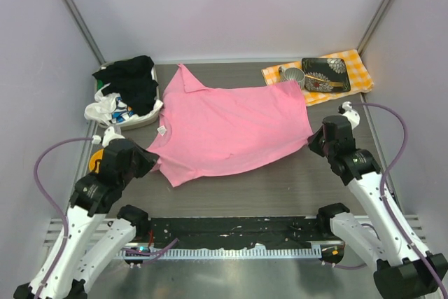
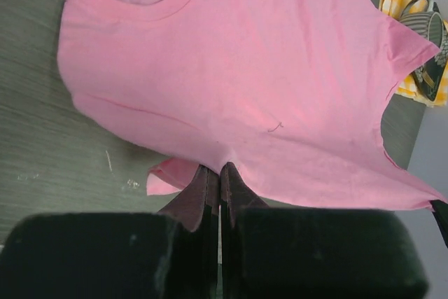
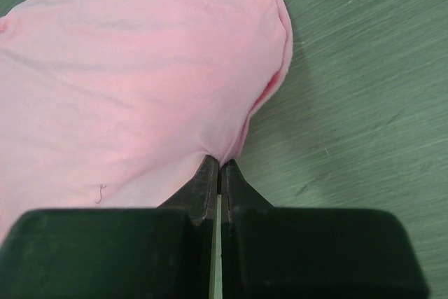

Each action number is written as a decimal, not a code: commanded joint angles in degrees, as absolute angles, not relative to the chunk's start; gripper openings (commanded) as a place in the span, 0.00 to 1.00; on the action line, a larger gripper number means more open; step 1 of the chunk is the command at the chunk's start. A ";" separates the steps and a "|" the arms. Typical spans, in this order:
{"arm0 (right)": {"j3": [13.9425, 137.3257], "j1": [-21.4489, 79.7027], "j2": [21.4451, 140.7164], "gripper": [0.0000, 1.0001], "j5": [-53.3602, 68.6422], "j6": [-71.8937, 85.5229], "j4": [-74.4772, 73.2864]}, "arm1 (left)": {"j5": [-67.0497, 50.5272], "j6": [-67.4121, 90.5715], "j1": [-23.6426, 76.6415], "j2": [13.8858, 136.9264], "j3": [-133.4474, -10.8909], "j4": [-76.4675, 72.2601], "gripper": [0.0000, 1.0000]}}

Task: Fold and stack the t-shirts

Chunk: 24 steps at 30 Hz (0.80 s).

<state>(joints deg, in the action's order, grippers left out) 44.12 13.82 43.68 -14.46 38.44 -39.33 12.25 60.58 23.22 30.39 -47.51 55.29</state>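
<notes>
Step in hand: I judge this to be the 1st lengthwise fold of the pink t-shirt [image 1: 231, 127], with both arms holding its near side.
Left gripper [image 2: 220, 169]: jaws pressed together on the fabric by the near sleeve, just beside the collar end.
Right gripper [image 3: 219, 164]: jaws closed tight on the near corner of the hem.
Where the shirt lies: across the middle of the worktop [image 1: 280, 194] with its near side lifted, collar toward the left edge and hem toward the right edge. Its near side meets both sets of fingertips, and the rest stretches away from them toward the far edge.
Doing it well: hold the 2 pinches at equal height and keep the near side taut between them. Carry it toward the far edge and lay it down in line with the far side.
Watch for: the near sleeve sits curled under by the left fingers, so it may bunch inside the fold.
Far-right corner: the hem reaches close to the mug [image 1: 292, 75] on the yellow checked cloth [image 1: 357, 68], so keep the sweep short of them.
Far-left corner: the basket [image 1: 155, 111] of waiting clothes, just beside the far sleeve.
</notes>
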 commanded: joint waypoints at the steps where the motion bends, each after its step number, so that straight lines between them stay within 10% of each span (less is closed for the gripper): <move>1: 47.02 14.06 47.54 0.01 -16.52 36.83 -31.82 | 13.97 56.95 22.94 36.55 -50.27 43.70 0.00; 24: 46.93 13.71 66.26 0.01 -24.08 38.67 -22.85 | 18.46 50.01 22.59 61.86 -63.28 31.38 0.00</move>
<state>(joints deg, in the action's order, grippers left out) 44.56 13.82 64.62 -20.67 38.04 -26.57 16.56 51.96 23.20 59.79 -60.36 35.81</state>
